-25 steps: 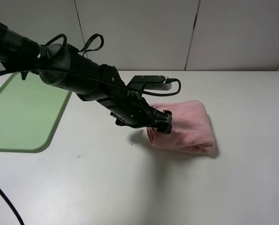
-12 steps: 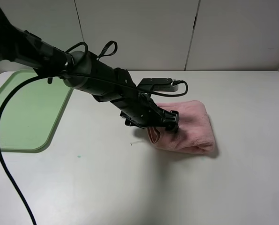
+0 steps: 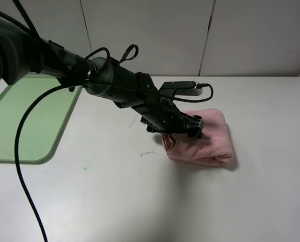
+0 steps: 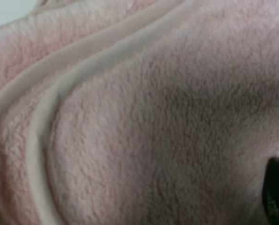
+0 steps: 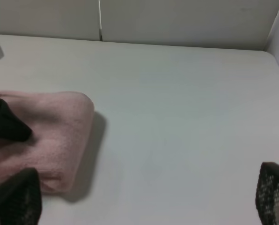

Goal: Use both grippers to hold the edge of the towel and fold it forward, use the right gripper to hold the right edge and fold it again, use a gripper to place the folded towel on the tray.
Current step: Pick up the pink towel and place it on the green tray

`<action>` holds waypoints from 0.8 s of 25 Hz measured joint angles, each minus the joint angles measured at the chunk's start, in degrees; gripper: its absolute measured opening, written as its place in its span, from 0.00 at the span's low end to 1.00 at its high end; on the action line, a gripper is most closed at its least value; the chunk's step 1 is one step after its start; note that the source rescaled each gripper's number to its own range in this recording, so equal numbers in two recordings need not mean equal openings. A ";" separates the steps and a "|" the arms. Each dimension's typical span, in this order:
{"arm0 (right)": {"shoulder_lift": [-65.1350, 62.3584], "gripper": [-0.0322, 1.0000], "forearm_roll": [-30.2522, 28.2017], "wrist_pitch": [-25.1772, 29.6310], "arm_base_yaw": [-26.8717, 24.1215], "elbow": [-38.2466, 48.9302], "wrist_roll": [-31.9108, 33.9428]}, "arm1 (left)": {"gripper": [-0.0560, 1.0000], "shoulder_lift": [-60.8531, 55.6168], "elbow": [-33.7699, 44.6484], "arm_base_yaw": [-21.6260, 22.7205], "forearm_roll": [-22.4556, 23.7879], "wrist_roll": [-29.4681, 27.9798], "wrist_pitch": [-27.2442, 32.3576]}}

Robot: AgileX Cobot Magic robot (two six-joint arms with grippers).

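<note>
The folded pink towel lies on the white table, right of centre. My left gripper reaches across from the left and sits on the towel's left end, fingers in the cloth. In the left wrist view the towel with its hem folds fills the picture, and one black fingertip shows at the edge, so the jaws stand apart. The right wrist view shows the towel, the left gripper's black tip on it, and my right gripper open and empty over bare table. The light green tray lies at the far left.
The left arm's black cables loop above the table and down its left side. A white wall stands behind the table's back edge. Small specks lie on the table left of the towel.
My left arm has moved to the right and farther over the table. Its gripper has gone from the towel's left edge onto the cloth. The towel has shifted slightly to the right.
</note>
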 joint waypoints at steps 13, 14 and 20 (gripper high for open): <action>0.00 1.00 0.00 0.00 0.00 0.00 0.00 | 0.58 0.80 -0.16 -0.50 -1.48 0.15 1.47; 0.00 1.00 0.00 0.00 0.00 0.00 0.00 | 0.54 0.86 -0.16 -0.50 -1.56 0.15 1.47; 0.00 1.00 0.00 0.00 0.00 0.00 0.00 | 0.24 0.99 -0.16 -0.52 -1.82 -0.05 1.77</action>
